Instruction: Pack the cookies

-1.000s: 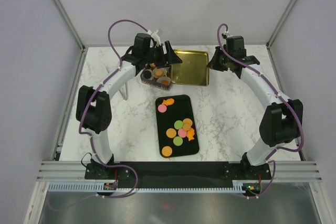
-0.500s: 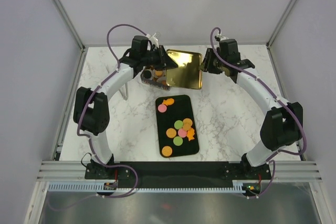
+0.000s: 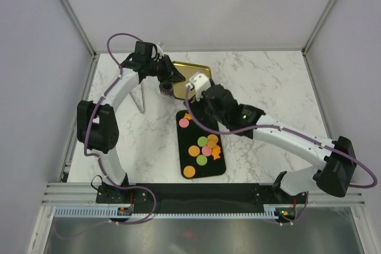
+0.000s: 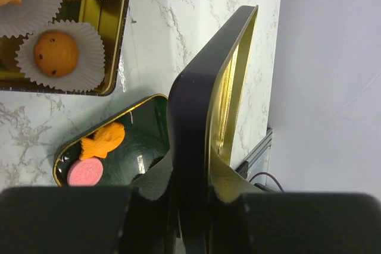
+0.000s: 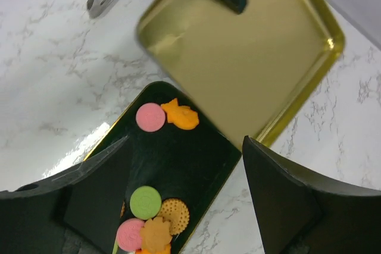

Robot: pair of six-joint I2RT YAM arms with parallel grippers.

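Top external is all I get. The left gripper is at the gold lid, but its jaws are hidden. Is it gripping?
Observer: Yes. The left wrist view shows the left gripper shut on the gold lid, which is seen edge-on between the fingers.
Operator: Is the right gripper holding anything?
Observer: No. In the right wrist view the right gripper is open and empty. The black tray lies beneath it, with a pink cookie and a fish-shaped orange one on it.
Operator: The tin is hidden for me. What's in it?
Observer: The left wrist view shows white paper cups in the tin. One holds a round orange cookie.
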